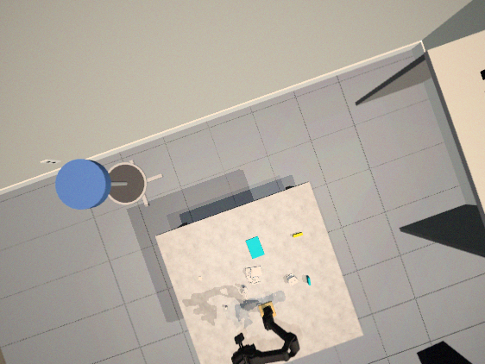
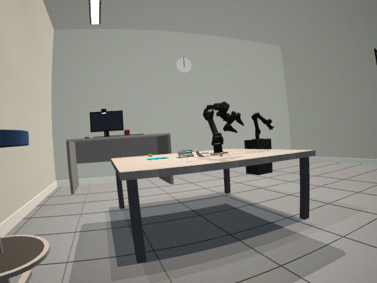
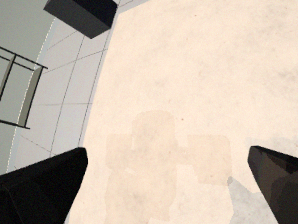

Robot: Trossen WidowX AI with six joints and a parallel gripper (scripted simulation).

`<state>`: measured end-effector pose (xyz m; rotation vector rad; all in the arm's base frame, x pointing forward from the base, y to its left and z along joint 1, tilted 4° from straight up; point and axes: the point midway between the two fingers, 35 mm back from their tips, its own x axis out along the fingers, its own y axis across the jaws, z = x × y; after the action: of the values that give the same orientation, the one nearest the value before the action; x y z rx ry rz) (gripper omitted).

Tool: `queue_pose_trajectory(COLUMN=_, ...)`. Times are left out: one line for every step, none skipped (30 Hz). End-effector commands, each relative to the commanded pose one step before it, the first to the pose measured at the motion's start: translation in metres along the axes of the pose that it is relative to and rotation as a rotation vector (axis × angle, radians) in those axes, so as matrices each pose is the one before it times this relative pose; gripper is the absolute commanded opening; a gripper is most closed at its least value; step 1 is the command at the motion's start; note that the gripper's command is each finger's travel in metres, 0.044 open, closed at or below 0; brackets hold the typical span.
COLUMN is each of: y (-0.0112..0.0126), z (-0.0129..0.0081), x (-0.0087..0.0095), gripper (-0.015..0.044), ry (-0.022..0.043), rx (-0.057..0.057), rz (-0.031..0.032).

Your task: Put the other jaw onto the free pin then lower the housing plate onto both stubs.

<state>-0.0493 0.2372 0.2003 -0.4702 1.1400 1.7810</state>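
My gripper (image 2: 239, 128) (image 3: 169, 156) is open and empty, high above the table and turned away from the parts; in the top view it is near the bottom edge. A white blocky part (image 1: 254, 274) (image 2: 185, 153) lies mid-table. A small pale part (image 1: 243, 290) is just beside it, towards the arm base. Another white part (image 1: 292, 279) lies to its right. These are too small to tell which is the housing plate or a jaw, or whether pins are filled or teeth mesh. The wrist view shows none of them.
A flat cyan square (image 1: 255, 247) (image 2: 157, 158), a yellow piece (image 1: 298, 235) (image 2: 150, 155) and a teal piece (image 1: 308, 280) lie on the table (image 1: 332, 310) (image 2: 268, 158). Tiny pale bits lie left of the parts. A blue-topped round stool (image 1: 82, 184) stands off the table.
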Motion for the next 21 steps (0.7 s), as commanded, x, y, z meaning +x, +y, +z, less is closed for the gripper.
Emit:
queue_pose_trajectory(y=-0.01562, z=0.00526, x=-0.00357, gripper=0.044, ry=-0.00554, rx=-0.0788, rz=-0.05639)
queue_pose_trajectory(y=-0.00446, z=0.00059, x=-0.0006, gripper=0.044, ry=0.00037, rx=-0.0202, rz=-0.01433)
queue_pose_trajectory(y=-0.00448, z=0.00043, x=-0.00059, gripper=0.044, ry=0.00092, rx=-0.0201, rz=-0.01423)
queue_pose_trajectory(y=-0.0045, z=0.00027, x=-0.00058, gripper=0.044, ry=0.00145, rx=-0.0201, rz=-0.01412)
queue_pose_trajectory(y=-0.00451, z=0.00011, x=-0.00057, gripper=0.044, ry=0.00198, rx=-0.0201, rz=-0.01398)
queue_pose_trajectory(y=-0.00452, z=-0.00005, x=-0.00056, gripper=0.044, ry=0.00251, rx=-0.02, rz=-0.01382)
queue_pose_trajectory(y=-0.00452, z=-0.00021, x=-0.00054, gripper=0.044, ry=0.00303, rx=-0.02, rz=-0.01365)
queue_pose_trajectory(y=-0.00451, z=-0.00037, x=-0.00053, gripper=0.044, ry=0.00353, rx=-0.0199, rz=-0.01345)
queue_pose_trajectory(y=-0.0045, z=-0.00053, x=-0.00052, gripper=0.044, ry=0.00403, rx=-0.0199, rz=-0.01324)
queue_pose_trajectory(y=-0.00448, z=-0.00069, x=-0.00051, gripper=0.044, ry=0.00452, rx=-0.0199, rz=-0.013)
queue_pose_trajectory(y=-0.00463, z=-0.00089, x=-0.00052, gripper=0.044, ry=0.00495, rx=-0.0197, rz=-0.01324)
queue_pose_trajectory(y=-0.00461, z=-0.00106, x=-0.00051, gripper=0.044, ry=0.00545, rx=-0.0196, rz=-0.01299)
queue_pose_trajectory(y=-0.00457, z=-0.00123, x=-0.0005, gripper=0.044, ry=0.00593, rx=-0.0196, rz=-0.01269)
queue_pose_trajectory(y=-0.00453, z=-0.00139, x=-0.00048, gripper=0.044, ry=0.0064, rx=-0.0196, rz=-0.01238)
queue_pose_trajectory(y=-0.00448, z=-0.00156, x=-0.00047, gripper=0.044, ry=0.00685, rx=-0.0195, rz=-0.01205)
queue_pose_trajectory(y=-0.00442, z=-0.00172, x=-0.00045, gripper=0.044, ry=0.00729, rx=-0.0195, rz=-0.0117)
queue_pose_trajectory(y=-0.00436, z=-0.00188, x=-0.00044, gripper=0.044, ry=0.00772, rx=-0.0195, rz=-0.01134)
queue_pose_trajectory(y=-0.00429, z=-0.00204, x=-0.00042, gripper=0.044, ry=0.00812, rx=-0.0194, rz=-0.01096)
queue_pose_trajectory(y=-0.00422, z=-0.00219, x=-0.00041, gripper=0.044, ry=0.00852, rx=-0.0194, rz=-0.01057)
queue_pose_trajectory(y=-0.00414, z=-0.00235, x=-0.00039, gripper=0.044, ry=0.00889, rx=-0.0194, rz=-0.01016)
queue_pose_trajectory(y=-0.00398, z=-0.00245, x=-0.00036, gripper=0.044, ry=0.00916, rx=-0.019, rz=-0.00948)
